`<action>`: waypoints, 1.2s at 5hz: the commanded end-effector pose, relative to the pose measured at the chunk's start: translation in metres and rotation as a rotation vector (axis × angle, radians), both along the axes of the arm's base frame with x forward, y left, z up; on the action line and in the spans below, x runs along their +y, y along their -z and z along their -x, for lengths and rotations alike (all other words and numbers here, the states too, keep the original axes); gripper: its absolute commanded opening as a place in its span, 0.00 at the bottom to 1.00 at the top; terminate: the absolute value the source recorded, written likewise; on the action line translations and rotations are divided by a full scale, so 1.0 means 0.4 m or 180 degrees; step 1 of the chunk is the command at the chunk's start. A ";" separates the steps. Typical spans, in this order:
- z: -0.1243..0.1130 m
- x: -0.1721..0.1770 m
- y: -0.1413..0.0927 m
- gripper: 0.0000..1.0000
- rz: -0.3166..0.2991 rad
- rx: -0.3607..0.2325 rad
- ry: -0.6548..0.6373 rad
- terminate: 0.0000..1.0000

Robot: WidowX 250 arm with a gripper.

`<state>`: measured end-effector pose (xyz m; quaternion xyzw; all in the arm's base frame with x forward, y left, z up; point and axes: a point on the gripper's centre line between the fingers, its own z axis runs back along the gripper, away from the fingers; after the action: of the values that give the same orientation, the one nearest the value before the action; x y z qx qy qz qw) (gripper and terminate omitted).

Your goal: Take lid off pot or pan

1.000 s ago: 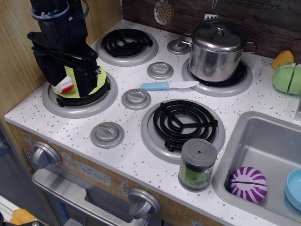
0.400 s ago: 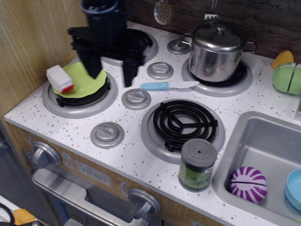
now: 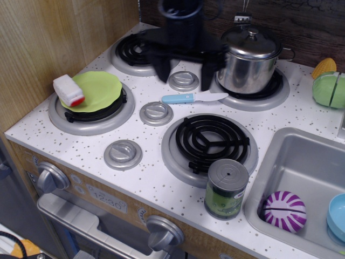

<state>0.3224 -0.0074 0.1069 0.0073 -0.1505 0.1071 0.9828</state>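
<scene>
a: where is the pot, and is its lid on?

b: the shiny steel pot (image 3: 245, 71) stands on the back right burner (image 3: 249, 93) of a toy stove, against the dark back wall. its domed steel lid (image 3: 252, 42) sits on top, knob at the centre.

a: and the robot's hand?

b: the black gripper (image 3: 184, 76) hangs over the stove top (image 3: 145, 175) between the two back burners, just left of the pot. its two fingers (image 3: 161, 69) point down and are spread apart, with nothing between them. the right finger overlaps the pot's left side in this view; i cannot tell if it touches.

a: what else is on the stove?

b: a toy knife with a blue handle (image 3: 194, 98) lies in the middle, just below the gripper. a green plate (image 3: 98, 91) rests on the front left burner, with a small white and red bottle (image 3: 69, 90) lying at its left edge. a grey-topped green can (image 3: 226, 189) stands beside the front right burner (image 3: 211, 141). a sink (image 3: 307, 162) at right holds a purple striped ball (image 3: 284, 211).
</scene>
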 end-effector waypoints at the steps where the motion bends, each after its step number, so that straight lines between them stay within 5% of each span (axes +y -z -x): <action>1: -0.108 -0.047 -0.050 1.00 0.0027 -0.0357 0.0181 0.00; 2: -0.186 -0.062 -0.078 1.00 -0.0043 -0.0452 0.0416 0.00; 3: -0.244 -0.071 -0.096 1.00 -0.0267 -0.0874 0.0621 0.00; 6: -0.353 -0.059 -0.082 1.00 -0.0470 -0.1536 0.0892 0.00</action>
<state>0.4640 -0.0337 0.1115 0.0192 -0.3589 -0.0418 0.9322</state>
